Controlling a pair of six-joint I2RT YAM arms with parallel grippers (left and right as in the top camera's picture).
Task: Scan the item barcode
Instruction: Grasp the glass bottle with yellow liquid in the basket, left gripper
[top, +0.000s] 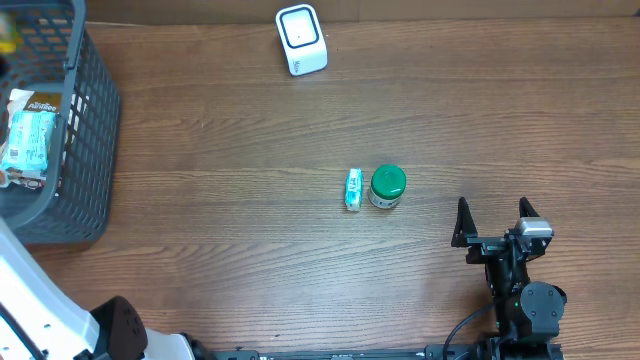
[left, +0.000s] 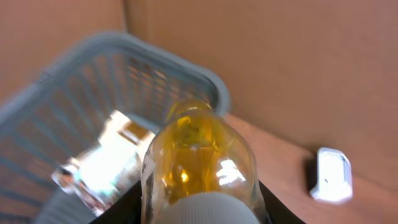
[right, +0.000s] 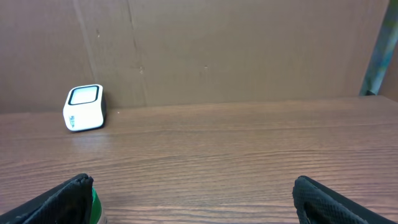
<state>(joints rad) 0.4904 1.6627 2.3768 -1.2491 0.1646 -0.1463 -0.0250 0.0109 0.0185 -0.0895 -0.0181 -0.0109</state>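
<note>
In the left wrist view my left gripper (left: 199, 214) is shut on the item, a clear bottle of yellow liquid (left: 199, 155) with a ribbed white cap (left: 205, 211). Its black fingers (left: 118, 208) press on both sides of the bottle. It hangs over the grey basket (left: 124, 43). The white barcode scanner (top: 301, 38) stands at the table's far edge, to the right of the bottle (left: 331, 175) and far left in the right wrist view (right: 84, 107). My right gripper (top: 494, 216) is open and holds nothing, low over the near right of the table. The overhead view does not show the left gripper.
The grey basket (top: 90, 130) at the far left holds a teal packet (top: 28, 140) and a shiny wrapped pack (left: 106, 162). A green-lidded jar (top: 386, 186) and a small teal-and-white tube (top: 353, 189) lie mid-table; the jar's green edge (right: 94, 208) shows beside my right gripper's left finger.
</note>
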